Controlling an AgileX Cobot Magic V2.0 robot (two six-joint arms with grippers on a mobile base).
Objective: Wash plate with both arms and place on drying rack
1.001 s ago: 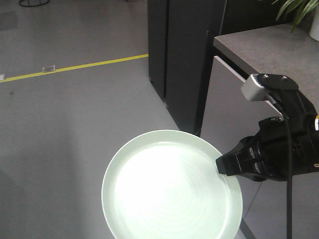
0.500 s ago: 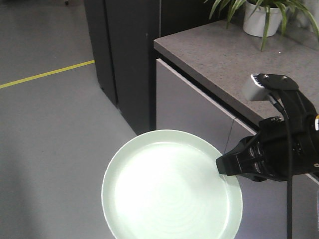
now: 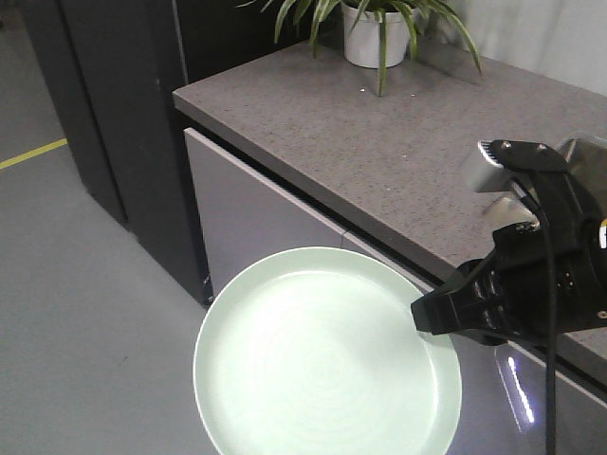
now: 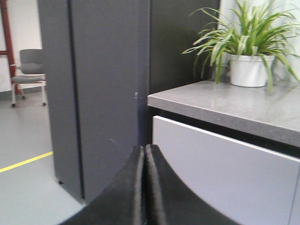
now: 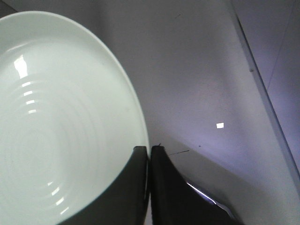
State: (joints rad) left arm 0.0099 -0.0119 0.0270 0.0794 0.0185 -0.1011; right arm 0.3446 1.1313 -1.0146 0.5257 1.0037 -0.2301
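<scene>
Plate (image 3: 327,355), one, clamped in right end effector (image 3: 418,318)

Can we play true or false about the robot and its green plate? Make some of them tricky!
1. The right gripper is pinching the plate by its rim. True.
2. A potted plant stands on the countertop. True.
3. The plate is lying flat on the countertop. False: it is held up in the air in front of the cabinet, not on the countertop.
4. The left gripper is wide open. False: its fingers are pressed together with nothing between them.
</scene>
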